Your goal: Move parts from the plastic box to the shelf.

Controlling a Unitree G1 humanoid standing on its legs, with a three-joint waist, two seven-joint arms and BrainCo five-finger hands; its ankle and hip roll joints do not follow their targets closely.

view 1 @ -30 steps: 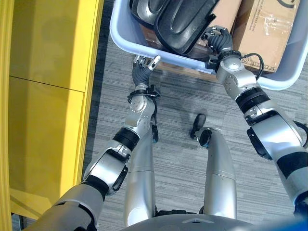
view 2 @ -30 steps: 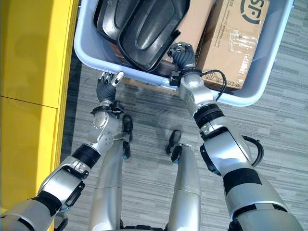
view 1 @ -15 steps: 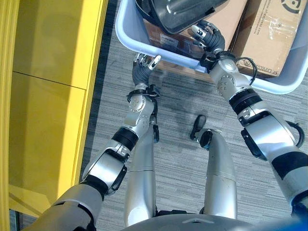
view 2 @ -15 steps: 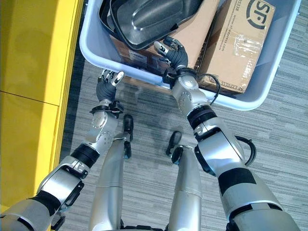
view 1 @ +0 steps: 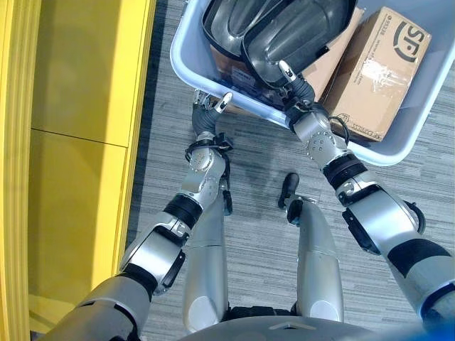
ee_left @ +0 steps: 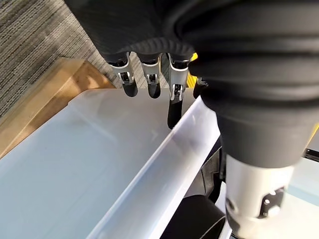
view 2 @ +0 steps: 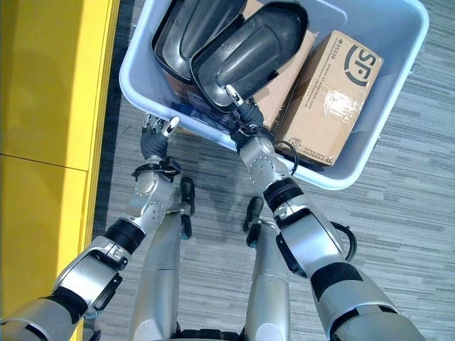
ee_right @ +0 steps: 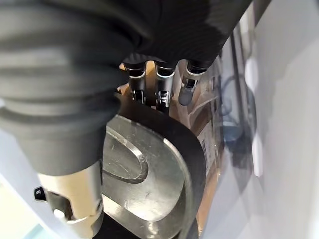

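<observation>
A pale blue plastic box (view 2: 135, 82) stands on the floor ahead and holds two black tray-like parts. My right hand (view 2: 242, 114) reaches over the near wall to the nearer black part (view 2: 259, 50). Its thumb lies on top of the part's near edge and its fingers (ee_right: 162, 87) go under that edge, spread open. The second black part (view 2: 188, 28) lies beside it, to the left. My left hand (view 2: 151, 141) is outside the box with straight fingers (ee_left: 149, 82) against the outer wall (ee_left: 75, 164), just below the rim.
The yellow shelf (view 2: 43, 106) runs along the left side. Two cardboard boxes, the larger (view 2: 327, 99) on the right, lie in the plastic box under and beside the parts. A wooden base (ee_left: 45, 109) shows under the box. Grey carpet lies around it.
The view has shifted, so more of the box shows. My right hand has moved left along the near wall and reached the black part's edge. The left hand stays at the wall.
</observation>
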